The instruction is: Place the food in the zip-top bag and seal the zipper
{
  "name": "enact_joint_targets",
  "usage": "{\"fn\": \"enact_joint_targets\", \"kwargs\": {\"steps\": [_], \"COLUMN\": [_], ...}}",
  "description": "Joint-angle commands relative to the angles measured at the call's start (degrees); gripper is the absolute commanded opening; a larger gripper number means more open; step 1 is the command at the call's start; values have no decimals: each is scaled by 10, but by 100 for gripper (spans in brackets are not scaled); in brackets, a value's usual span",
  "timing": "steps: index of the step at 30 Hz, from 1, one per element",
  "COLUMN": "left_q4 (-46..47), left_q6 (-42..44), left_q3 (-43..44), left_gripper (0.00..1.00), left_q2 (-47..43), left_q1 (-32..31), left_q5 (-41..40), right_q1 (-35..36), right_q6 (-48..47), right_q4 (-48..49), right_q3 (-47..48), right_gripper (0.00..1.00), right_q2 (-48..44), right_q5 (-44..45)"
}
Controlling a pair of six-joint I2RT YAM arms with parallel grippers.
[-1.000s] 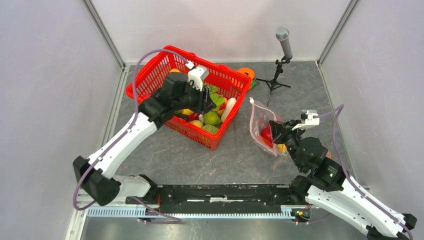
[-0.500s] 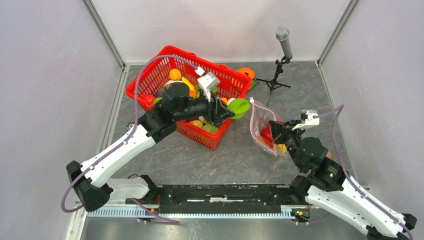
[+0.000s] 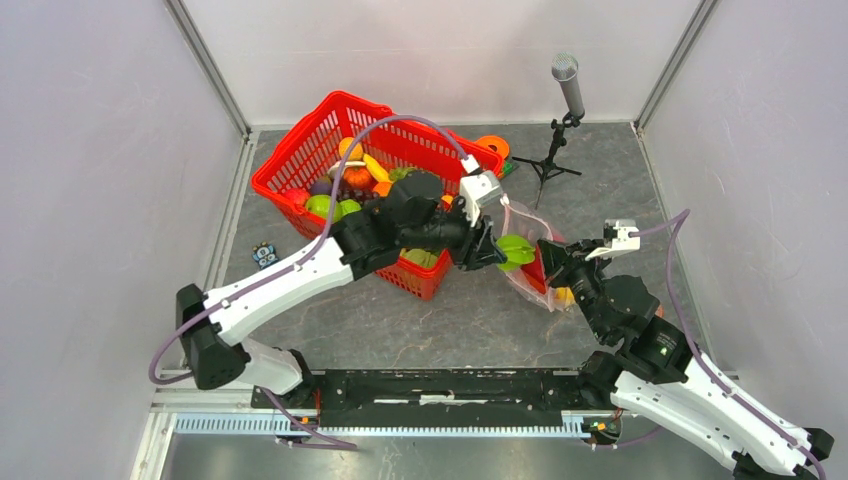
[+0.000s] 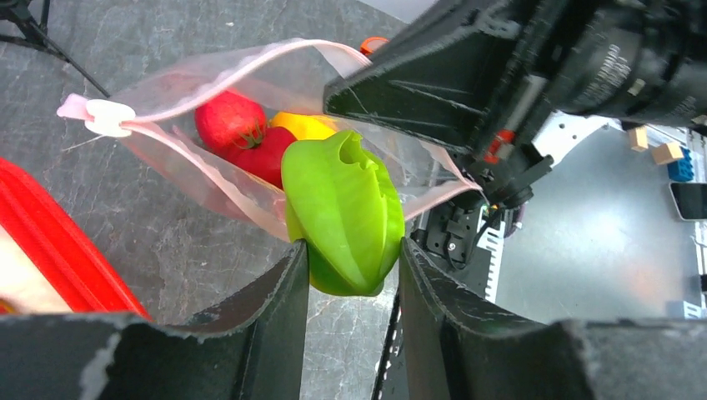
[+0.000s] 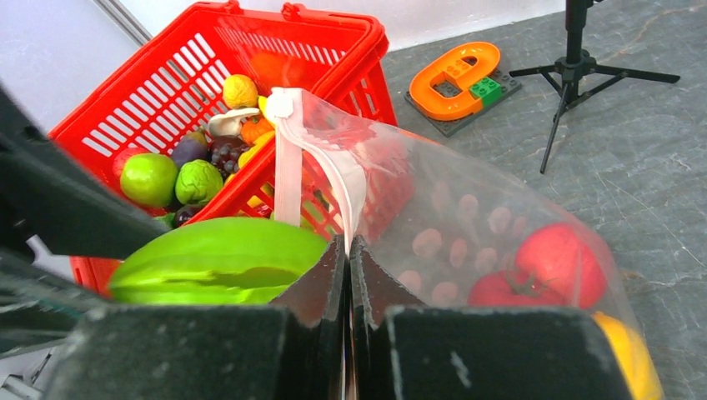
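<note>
My left gripper [image 3: 492, 250] is shut on a ridged green toy fruit [image 3: 515, 248] and holds it at the open mouth of the zip-top bag [image 3: 527, 225]. In the left wrist view the green fruit [image 4: 343, 210] sits between my fingers, just before the bag [image 4: 208, 179]. The bag holds a red fruit [image 4: 232, 121], another red piece and a yellow one [image 4: 302, 125]. My right gripper [image 5: 348, 246] is shut on the bag's pale-pink zipper [image 5: 321, 162] edge, holding the mouth open. More food [image 3: 345, 185] lies in the red basket.
The red mesh basket [image 3: 300, 150] stands at the back left. A flat orange e-shaped object [image 5: 454, 71] lies behind it. A microphone on a tripod [image 3: 568, 85] stands at the back right. A small dark object [image 3: 264, 255] lies on the floor at left.
My left arm lifted the green fruit out of the basket and carried it right to the bag's mouth. My right gripper kept its hold on the bag.
</note>
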Motion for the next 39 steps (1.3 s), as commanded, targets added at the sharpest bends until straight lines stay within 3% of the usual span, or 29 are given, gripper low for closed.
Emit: {"fn": "enact_joint_targets", "kwargs": {"steps": [1, 11, 16, 19, 22, 24, 27, 36, 39], "left_q4": [-10, -13, 2, 9, 12, 5, 16, 76, 69], "left_q6": [-34, -67, -74, -79, -67, -59, -48, -17, 1], "left_q3": [72, 109, 108, 108, 103, 102, 85, -4, -25], "left_gripper": [28, 29, 35, 43, 58, 73, 89, 99, 100], "left_q2": [53, 118, 137, 142, 136, 128, 102, -19, -53], "left_q1": [-4, -16, -16, -16, -15, -16, -16, -16, -15], "left_q5": [-37, -86, -58, -62, -66, -76, -95, -153, -223], "right_q1": [2, 2, 2, 2, 2, 2, 2, 1, 2], "right_q6": [-21, -35, -32, -28, -20, -15, -8, -3, -3], "right_q4": [47, 50, 48, 39, 28, 24, 20, 16, 16], "right_q3": [-4, -6, -9, -5, -4, -5, -7, -4, -4], "right_gripper": [7, 7, 7, 7, 7, 7, 7, 7, 7], "right_q2": [-1, -6, -7, -9, -15, -19, -22, -12, -9], "right_q5": [-27, -38, -36, -27, -9, -2, 6, 8, 8]}}
